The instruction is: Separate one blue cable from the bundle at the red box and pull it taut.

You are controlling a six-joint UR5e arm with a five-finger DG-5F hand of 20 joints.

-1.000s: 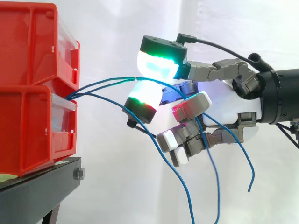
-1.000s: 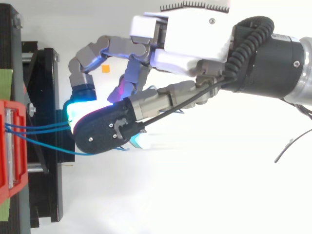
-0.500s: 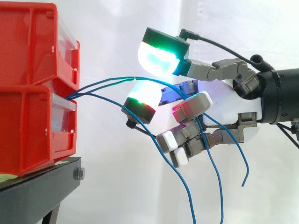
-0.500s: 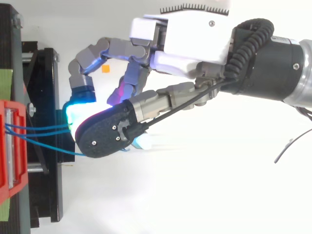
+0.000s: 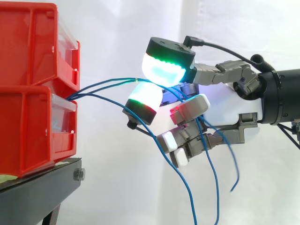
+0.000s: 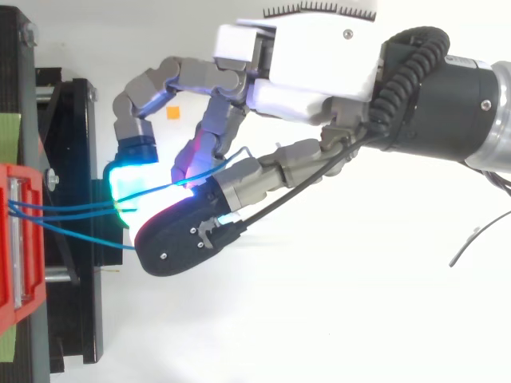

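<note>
Several thin blue cables [image 5: 103, 84] come out between the two stacked red bins [image 5: 33, 93] at the left and fan out rightward, then droop. My hand [image 5: 234, 105] reaches in from the right, open, with its fingers spread among the cables. One fingertip [image 5: 164, 70], glowing green and white, hangs just above the top cables. Another glowing pad [image 5: 144, 97] sits just beneath them, with a small gap left. The lower fingers are bent, and cables run down past them. From above, the cables [image 6: 72, 211] run from the red bin [image 6: 20, 239] under the hand [image 6: 311, 64].
The bins stand on a black stand [image 5: 42, 187] that also shows from above [image 6: 76, 263]. A white curtain hangs behind. The loose cable ends dangle below the hand near the lower right.
The upper green-white fingertip has come down and rightward, closer to the top cables. From above, that finger has swung outward and one cable now shows across it. The dangling cable ends swung left.
</note>
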